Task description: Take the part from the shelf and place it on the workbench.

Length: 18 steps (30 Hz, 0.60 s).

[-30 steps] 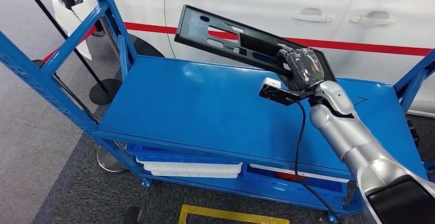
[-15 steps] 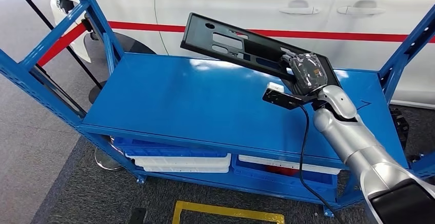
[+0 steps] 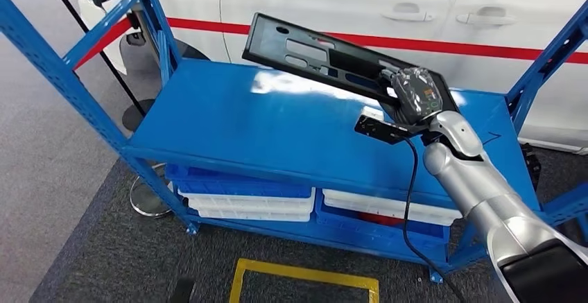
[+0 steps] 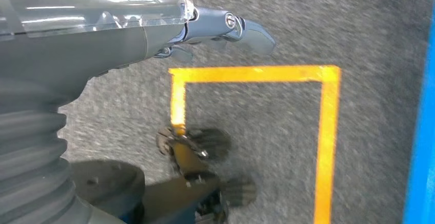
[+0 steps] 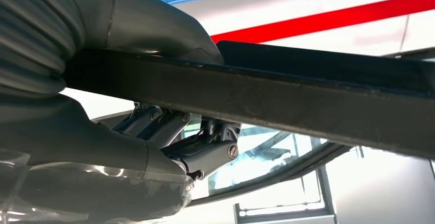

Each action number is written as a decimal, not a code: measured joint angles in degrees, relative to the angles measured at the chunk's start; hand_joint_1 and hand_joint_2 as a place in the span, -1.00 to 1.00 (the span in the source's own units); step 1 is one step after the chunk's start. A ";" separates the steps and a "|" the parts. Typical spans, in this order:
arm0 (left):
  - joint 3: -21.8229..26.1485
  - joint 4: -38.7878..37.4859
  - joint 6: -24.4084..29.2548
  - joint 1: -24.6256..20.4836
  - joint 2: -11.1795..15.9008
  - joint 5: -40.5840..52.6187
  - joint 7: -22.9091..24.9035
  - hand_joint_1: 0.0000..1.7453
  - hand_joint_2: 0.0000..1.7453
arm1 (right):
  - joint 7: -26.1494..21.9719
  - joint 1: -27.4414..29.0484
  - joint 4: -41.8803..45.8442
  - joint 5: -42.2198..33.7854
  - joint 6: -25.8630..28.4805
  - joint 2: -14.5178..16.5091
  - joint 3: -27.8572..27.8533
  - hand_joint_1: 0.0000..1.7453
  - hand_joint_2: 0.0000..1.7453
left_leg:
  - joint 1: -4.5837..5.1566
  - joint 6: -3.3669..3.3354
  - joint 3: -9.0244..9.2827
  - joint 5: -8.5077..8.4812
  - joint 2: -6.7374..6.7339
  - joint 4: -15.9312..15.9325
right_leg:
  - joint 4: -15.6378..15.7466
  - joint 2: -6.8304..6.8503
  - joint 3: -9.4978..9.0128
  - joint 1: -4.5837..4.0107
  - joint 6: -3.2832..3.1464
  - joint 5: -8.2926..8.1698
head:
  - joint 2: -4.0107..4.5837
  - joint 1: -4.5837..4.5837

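The right hand (image 3: 414, 95) has its fingers (image 5: 205, 152) closed around the right end of the long black part (image 3: 315, 57), which is held in the air above the blue counter (image 3: 277, 130). Its long axis runs up and to the far left from the hand. The left hand (image 4: 102, 24) hangs over the floor, holding nothing.

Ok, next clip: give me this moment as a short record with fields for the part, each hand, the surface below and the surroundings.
part: long black panel with cut-outs, held up at a tilt above the shelf top, not touching it
right hand: right hand grips the panel at its near end
left hand: left hand hangs over grey carpet, holding nothing
surface below: bare blue shelf top
lower level: stacked white and blue bins
background: white car with red stripe
floor: yellow tape outline
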State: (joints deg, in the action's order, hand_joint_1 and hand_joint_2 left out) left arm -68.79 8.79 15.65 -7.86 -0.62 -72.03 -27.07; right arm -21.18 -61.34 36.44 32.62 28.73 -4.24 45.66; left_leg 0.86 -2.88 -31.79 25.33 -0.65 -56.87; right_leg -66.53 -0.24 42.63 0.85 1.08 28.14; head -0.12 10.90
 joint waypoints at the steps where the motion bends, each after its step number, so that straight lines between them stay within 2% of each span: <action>1: -0.01 0.00 0.00 0.03 0.00 -0.01 0.01 -1.00 1.00 | -0.08 0.03 -0.08 -0.14 0.04 0.00 0.00 1.00 1.00 | -0.01 0.02 -0.72 -0.52 -0.03 -0.04 | -3.12 0.00 0.59 0.06 0.19 1.93 | -0.01 0.01; 2: -0.02 0.00 0.00 0.05 -0.01 0.00 0.01 -1.00 1.00 | -0.24 0.19 -0.19 -0.27 0.09 0.01 0.00 1.00 1.00 | -0.03 0.11 -1.58 -1.10 -0.05 -0.14 | -6.28 0.02 0.97 0.18 0.44 3.07 | -0.01 0.01; 3: -0.03 0.00 0.00 0.08 -0.02 0.00 0.00 -1.00 1.00 | -0.39 0.44 -0.32 -0.34 0.14 0.02 0.00 1.00 1.00 | -0.08 0.21 -2.47 -1.65 -0.06 -0.30 | -8.36 0.04 0.80 0.34 0.72 2.94 | -0.01 0.01; 4: -0.04 0.00 0.01 0.09 -0.05 0.01 -0.01 -1.00 1.00 | -0.54 0.69 -0.44 -0.37 0.20 0.03 0.00 1.00 1.00 | -0.15 0.35 -3.40 -2.15 -0.07 -0.59 | -8.74 0.07 -0.12 0.52 0.99 1.75 | -0.01 0.01; 5: -0.05 0.00 0.04 0.12 -0.09 0.03 -0.01 -1.00 1.00 | -0.67 0.88 -0.53 -0.38 0.29 0.06 0.00 1.00 1.00 | -0.26 0.58 -4.39 -2.58 -0.06 -1.04 | -7.19 0.12 -2.02 0.73 1.22 0.16 | -0.01 0.01; 6: -0.07 0.00 0.08 0.15 -0.13 0.05 -0.01 -1.00 1.00 | -0.72 0.98 -0.60 -0.38 0.44 0.08 0.00 1.00 1.00 | -0.35 0.82 -5.32 -2.89 -0.04 -1.63 | -4.07 0.18 -4.53 0.91 1.38 -0.55 | -0.01 0.01; 7: -0.10 0.00 0.14 0.16 -0.15 0.10 -0.01 -1.00 1.00 | -0.79 1.03 -0.62 -0.38 0.65 0.16 0.00 1.00 1.00 | -0.36 1.10 -6.19 -3.13 -0.01 -2.32 | -0.22 0.20 -7.27 0.85 1.32 -0.29 | -0.02 0.02; 8: -0.14 0.00 0.19 0.17 -0.16 0.16 -0.01 -1.00 1.00 | -0.84 1.11 -0.62 -0.37 0.89 0.30 0.00 1.00 1.00 | -0.35 1.44 -6.80 -3.41 0.01 -2.81 | 2.88 0.22 -9.35 0.73 1.01 0.39 | -0.02 0.03; 9: -0.18 0.00 0.25 0.18 -0.16 0.23 0.00 -1.00 1.00 | -0.89 1.22 -0.62 -0.34 1.12 0.41 0.00 1.00 1.00 | -0.32 1.76 -7.16 -3.71 0.03 -3.10 | 4.90 0.19 -10.51 0.56 0.61 1.27 | -0.02 0.04; 10: -0.23 0.00 0.31 0.20 -0.16 0.31 0.01 -1.00 1.00 | -0.92 1.35 -0.65 -0.32 1.30 0.52 0.00 1.00 1.00 | -0.30 2.11 -7.35 -4.13 0.05 -3.15 | 5.77 0.13 -10.88 0.31 0.10 1.50 | -0.02 0.05; 12: -0.32 0.00 0.47 0.34 -0.15 0.55 0.12 -1.00 1.00 | -0.86 1.61 -0.80 -0.22 1.46 0.63 0.00 1.00 1.00 | -0.46 2.87 -7.77 -4.42 0.13 -3.07 | 6.05 0.22 -10.24 0.41 -0.89 0.53 | -0.01 0.05; 13: -0.34 0.00 0.56 0.43 -0.15 0.68 0.20 -1.00 1.00 | -0.77 1.68 -0.87 -0.15 1.49 0.75 0.00 1.00 1.00 | -0.57 3.26 -8.23 -3.47 0.19 -3.69 | 6.22 0.30 -9.78 0.49 -1.34 -0.12 | -0.01 0.05; 14: -0.37 0.00 0.69 0.51 -0.15 0.79 0.32 -1.00 1.00 | -0.60 1.73 -0.92 -0.09 1.54 1.01 0.00 1.00 1.00 | -0.74 3.64 -8.96 -1.41 0.25 -5.38 | 6.40 0.37 -9.18 0.64 -1.76 -0.83 | -0.01 0.06; 15: -0.39 0.00 0.83 0.56 -0.16 0.85 0.42 -1.00 1.00 | -0.42 1.74 -0.96 -0.04 1.64 1.32 -0.01 1.00 1.00 | -0.93 3.98 -9.82 1.44 0.27 -8.20 | 6.47 0.39 -8.47 0.67 -2.00 -1.51 | -0.01 0.06; 16: -0.40 0.00 0.97 0.58 -0.17 0.86 0.51 -1.00 1.00 | -0.25 1.76 -1.02 -0.02 1.79 1.65 -0.01 1.00 1.00 | -1.07 4.23 -10.65 4.20 0.27 -11.66 | 6.48 0.34 -7.69 0.67 -2.10 -2.15 | -0.01 0.06; 17: -0.42 0.00 1.08 0.57 -0.18 0.86 0.58 -1.00 1.00 | -0.09 1.80 -1.10 -0.03 1.96 1.96 -0.02 1.00 1.00 | -1.23 4.44 -11.25 6.18 0.27 -15.18 | 6.45 0.31 -6.85 0.66 -2.12 -2.81 | -0.01 0.06; 18: -0.42 0.00 1.14 0.56 -0.19 0.86 0.62 -1.00 1.00 | 0.01 1.88 -1.22 -0.03 2.10 2.15 -0.04 1.00 1.00 | -1.35 4.58 -11.25 6.74 0.27 -17.61 | 6.43 0.30 -6.01 0.65 -2.02 -3.45 | -0.01 0.05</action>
State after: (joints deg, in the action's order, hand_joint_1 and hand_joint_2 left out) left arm -69.21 8.79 16.79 -7.30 -0.81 -71.17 -26.45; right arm -21.17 -59.46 35.22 32.59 30.83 -2.09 45.62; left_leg -0.49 1.70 -43.04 32.07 -0.38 -74.49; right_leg -60.11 0.06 36.62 1.50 -0.94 24.69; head -0.13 10.95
